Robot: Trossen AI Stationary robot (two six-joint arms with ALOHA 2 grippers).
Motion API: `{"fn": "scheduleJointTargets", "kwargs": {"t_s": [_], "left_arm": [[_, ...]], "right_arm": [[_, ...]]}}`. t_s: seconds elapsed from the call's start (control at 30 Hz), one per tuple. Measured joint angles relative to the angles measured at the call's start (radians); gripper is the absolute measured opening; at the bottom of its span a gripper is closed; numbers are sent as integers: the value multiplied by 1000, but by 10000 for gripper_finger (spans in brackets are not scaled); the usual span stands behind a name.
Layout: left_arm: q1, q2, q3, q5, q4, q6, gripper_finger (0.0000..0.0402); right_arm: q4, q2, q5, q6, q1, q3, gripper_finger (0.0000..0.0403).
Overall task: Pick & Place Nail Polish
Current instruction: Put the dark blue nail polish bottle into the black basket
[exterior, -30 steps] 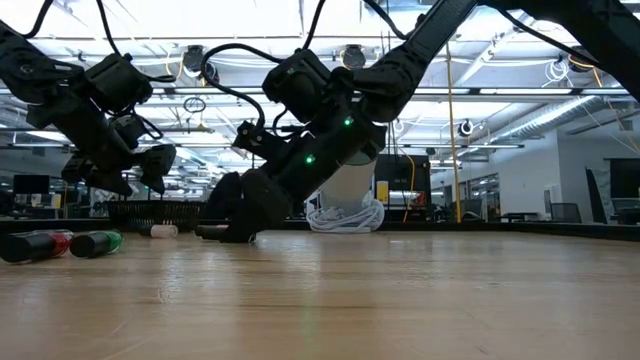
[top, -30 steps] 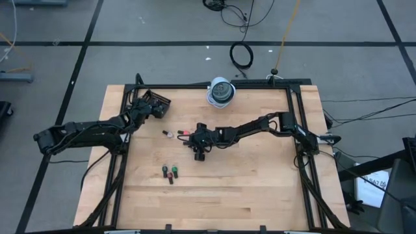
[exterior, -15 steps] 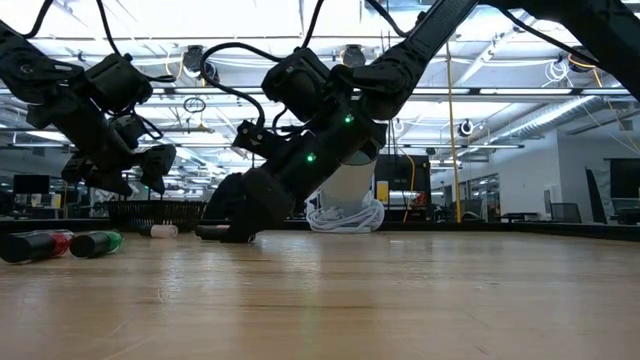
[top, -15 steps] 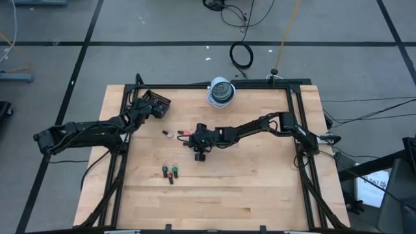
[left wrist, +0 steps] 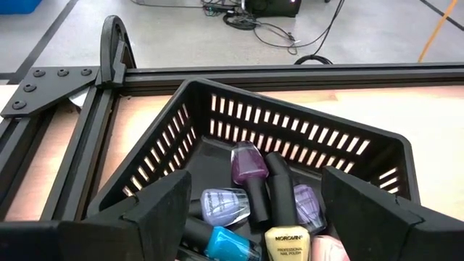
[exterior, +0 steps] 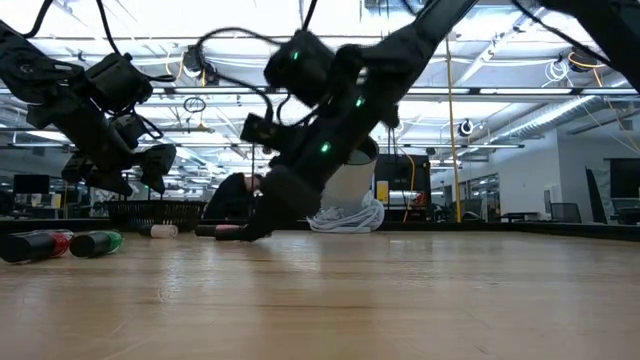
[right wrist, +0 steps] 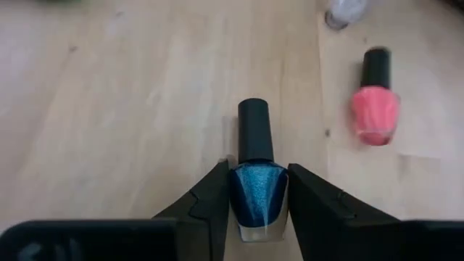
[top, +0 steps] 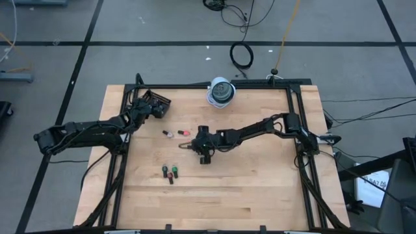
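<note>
My right gripper (top: 193, 143) (right wrist: 259, 168) is near the table's middle, shut on a blue glitter nail polish bottle (right wrist: 259, 190) with a black cap. A pink bottle (right wrist: 375, 109) (top: 184, 132) and a pale one (top: 168, 134) lie on their sides just beyond it. A red bottle (exterior: 40, 243) and a green bottle (exterior: 96, 242) lie side by side nearer the front. My left gripper (top: 144, 109) (left wrist: 254, 181) hangs open over a black slotted basket (left wrist: 290, 101) at the far left, which holds several bottles. My right gripper pinches the blue bottle's glass body (right wrist: 243, 190) between its two fingers, one on each side. The fingers slant down from the table's right side and lie along the bottle, whose black cap (right wrist: 255, 130) points away from them. Whether the bottle is clear of the table, I cannot tell.
A white cylinder with coiled cable (top: 221, 91) stands at the far edge. Black frame rails (top: 296, 110) run along the table's sides. Bare wood (top: 247, 188) fills the near right part.
My right gripper has risen a little off the table and drawn slightly back toward the right edge, rolling a bit as it went. The loose bottles have stayed where they were.
</note>
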Motion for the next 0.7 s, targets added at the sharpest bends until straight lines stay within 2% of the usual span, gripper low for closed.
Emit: {"fn": "scheduleJointTargets", "kwargs": {"t_s": [0.07, 0.13, 0.33, 0.43, 0.5, 0.57, 0.7], "left_arm": [[0, 0, 0, 32, 2, 0, 296], [0, 0, 0, 106, 17, 0, 296], [-15, 0, 0, 462, 158, 54, 296], [-47, 0, 0, 589, 231, 54, 296], [-75, 0, 0, 631, 266, 69, 296], [-103, 0, 0, 640, 290, 94, 296], [-149, 0, 0, 639, 337, 135, 296]], "right_arm": [[-17, -26, 67, -47, 23, 0, 107], [-59, -58, 172, -108, 51, 1, 107], [-106, -71, 557, -298, 124, 2, 107], [-95, -73, 697, -377, 144, 2, 107], [-82, -74, 732, -385, 146, -1, 107], [-36, -74, 722, -381, 139, -21, 107], [48, -98, 633, -381, 123, -76, 107]]}}
